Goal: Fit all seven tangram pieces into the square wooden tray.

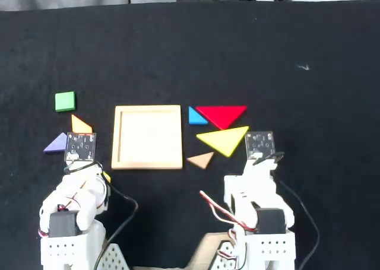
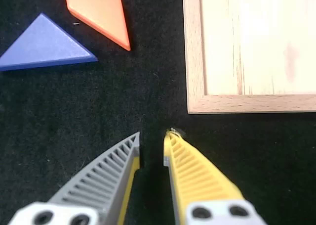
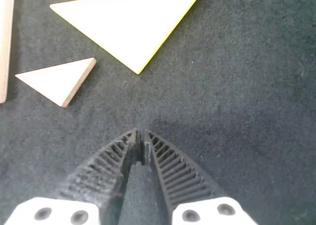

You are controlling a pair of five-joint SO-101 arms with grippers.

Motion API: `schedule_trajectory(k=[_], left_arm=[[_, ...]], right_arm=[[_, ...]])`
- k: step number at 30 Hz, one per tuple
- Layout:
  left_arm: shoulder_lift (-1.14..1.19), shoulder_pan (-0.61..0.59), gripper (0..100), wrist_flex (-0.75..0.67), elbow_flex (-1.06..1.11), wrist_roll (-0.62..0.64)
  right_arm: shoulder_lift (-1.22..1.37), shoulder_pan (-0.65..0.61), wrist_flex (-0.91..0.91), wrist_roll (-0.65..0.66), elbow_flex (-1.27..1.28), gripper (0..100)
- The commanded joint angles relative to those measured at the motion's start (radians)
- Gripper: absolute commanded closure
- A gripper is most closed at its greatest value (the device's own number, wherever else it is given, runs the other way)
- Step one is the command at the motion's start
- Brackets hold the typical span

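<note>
Left gripper (image 2: 154,135) hangs over the black cloth (image 2: 59,116) just off the near left corner of the square wooden tray (image 2: 193,52), its grey and yellow fingers parted by a narrow gap and holding nothing. Right gripper (image 3: 141,134) sits well to the right of the tray, level with its near edge, with its two dark fingertips pressed together on nothing and bare cloth beneath them. Nearest of the loose pieces is the small tan triangle (image 1: 200,159), which lies flat just beside the tray's near right corner without touching the rim. The tray itself lies flat between the two arms, and its pale floor holds no pieces. On the tray's left, apart from it and level with its near half, lies the purple triangle (image 1: 57,143). On the tray's right, at about the same depth, the large yellow triangle (image 1: 224,139) lies flat with one corner pointing back toward the tray. A little farther, the orange parallelogram (image 1: 81,125) lies to the left of the tray, just beyond the purple triangle. By the tray's far right corner lies the small blue triangle (image 1: 196,116), and the large red triangle (image 1: 222,114) is just beside it on the side away from the tray. Farthest is the green square (image 1: 65,101), well left of the tray's far left corner.
</note>
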Motion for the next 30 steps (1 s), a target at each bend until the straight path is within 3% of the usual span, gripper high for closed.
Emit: schedule_trajectory(k=[1,14,17,19,23,25,30], left_arm=[[-0.008,-0.004,91,0.006,0.019,-0.005],[-0.008,-0.004,91,0.006,0.019,-0.005],[-0.008,-0.004,91,0.006,0.019,-0.005],[-0.008,-0.002,91,0.006,0.019,-0.005],[-0.008,-0.002,91,0.006,0.019,-0.005],[-0.008,-0.002,91,0.006,0.019,-0.005],[-0.008,-0.004,91,0.006,0.019,-0.005]], right_arm=[[-0.088,-0.014,0.005,-0.012,-0.002,98.7],[-0.090,-0.014,-0.005,-0.008,-0.002,98.7],[-0.090,-0.028,-0.083,-0.005,-0.002,98.7],[-0.088,-0.023,-0.155,0.086,-0.008,98.0],[-0.088,0.011,-0.391,0.491,-0.021,86.8],[-0.088,0.018,-0.517,0.620,-0.010,81.4],[-0.085,0.029,-0.552,0.626,-0.053,87.9]])
